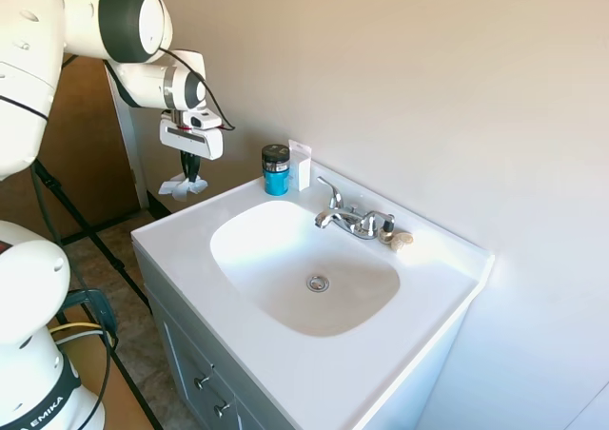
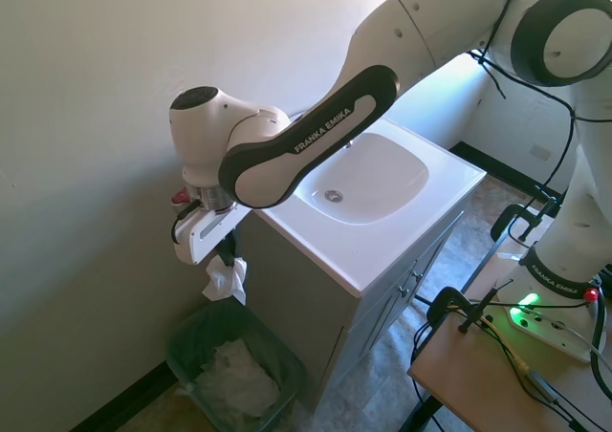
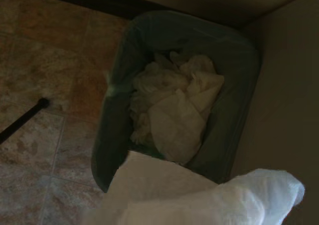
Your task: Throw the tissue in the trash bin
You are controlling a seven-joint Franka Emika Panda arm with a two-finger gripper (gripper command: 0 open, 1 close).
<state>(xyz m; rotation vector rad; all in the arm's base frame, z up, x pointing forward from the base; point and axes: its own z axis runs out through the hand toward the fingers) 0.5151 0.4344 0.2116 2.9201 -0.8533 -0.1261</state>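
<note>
Hand grasping the tissue above the trash bin, lower left; an off-centre release could miss the rim.

White sink basin, chrome faucet — blue-labelled jar beside upright white card.

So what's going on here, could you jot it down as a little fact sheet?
Room: bathroom with a white sink counter
Gripper: shut on the tissue, off the counter's side
Tissue: white wad hanging from the gripper, above the bin
Trash bin: dark, on the floor beside the cabinet, already holding crumpled white paper
On the counter: blue jar, faucet
Step left: let go of the tissue
</note>
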